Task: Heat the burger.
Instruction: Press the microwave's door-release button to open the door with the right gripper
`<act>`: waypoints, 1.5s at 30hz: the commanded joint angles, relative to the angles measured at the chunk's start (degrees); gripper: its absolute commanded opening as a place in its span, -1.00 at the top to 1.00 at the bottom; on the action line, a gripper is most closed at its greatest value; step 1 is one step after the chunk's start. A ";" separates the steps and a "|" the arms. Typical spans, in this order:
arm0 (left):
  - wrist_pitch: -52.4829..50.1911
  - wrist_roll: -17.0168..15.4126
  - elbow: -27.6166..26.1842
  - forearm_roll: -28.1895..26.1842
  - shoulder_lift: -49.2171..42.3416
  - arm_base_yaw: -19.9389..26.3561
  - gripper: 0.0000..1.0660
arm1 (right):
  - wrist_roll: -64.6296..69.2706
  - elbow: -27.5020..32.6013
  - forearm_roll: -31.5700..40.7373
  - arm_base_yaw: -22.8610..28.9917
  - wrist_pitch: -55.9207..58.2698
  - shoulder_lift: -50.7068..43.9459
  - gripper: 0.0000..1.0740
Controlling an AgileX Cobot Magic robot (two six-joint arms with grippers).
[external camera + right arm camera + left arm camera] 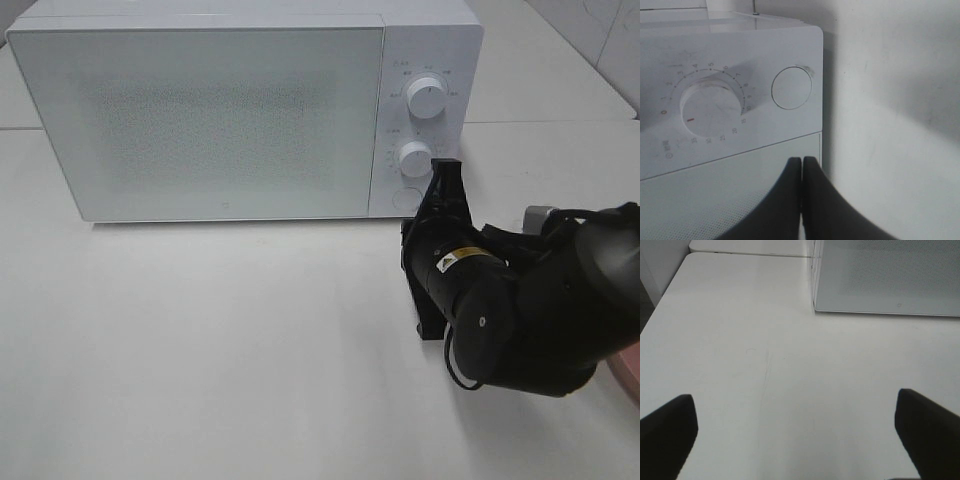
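The burger is out of view in every frame. A white microwave [200, 110] stands at the back of the table with its door [715, 195] closed. My right gripper [443, 165] is shut with nothing between its fingers. Its tips are close in front of the control panel, beside the lower dial [412, 156] and above the round button [405, 198]. The right wrist view shows the shut tips [802, 161] near the dial [707, 107] and button [791, 88]; contact cannot be told. My left gripper [795, 425] is open over bare table, with its fingers [667, 435] wide apart.
An upper dial [428, 97] sits above the lower one. A pink edge [630, 375] shows at the far right behind the right arm. The white table [200, 350] stretches in front of the microwave [890, 275].
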 commanded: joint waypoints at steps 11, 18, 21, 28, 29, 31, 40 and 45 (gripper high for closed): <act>-0.74 -0.17 0.11 0.17 -1.20 -0.23 -0.88 | -0.97 -6.13 -5.21 -5.96 3.38 3.09 1.00; -0.74 -0.17 0.11 0.17 -1.20 -0.23 -0.88 | -1.09 -9.34 -7.39 -8.19 4.76 5.56 1.00; -0.74 -0.11 0.11 0.17 -1.20 -0.23 -0.88 | -1.09 -10.26 -7.39 -8.59 4.81 6.59 1.00; -0.74 -0.11 0.11 0.17 -1.20 -0.23 -0.88 | -1.03 -11.92 -7.33 -9.17 4.98 8.31 1.00; -0.74 -0.06 0.11 0.17 -1.20 -0.23 -0.88 | -1.09 -12.32 -7.56 -9.85 5.16 8.77 1.00; -0.74 -0.11 0.11 0.17 -1.20 -0.23 -0.88 | -1.09 -12.78 -7.56 -9.85 5.04 9.05 1.00; -0.74 -0.06 0.11 0.17 -1.15 -0.23 -0.88 | -1.09 -15.30 -6.76 -10.54 4.64 11.75 1.00; -0.74 -0.06 0.11 0.17 -1.15 -0.23 -0.88 | -1.38 -16.04 -6.47 -11.12 4.64 12.26 1.00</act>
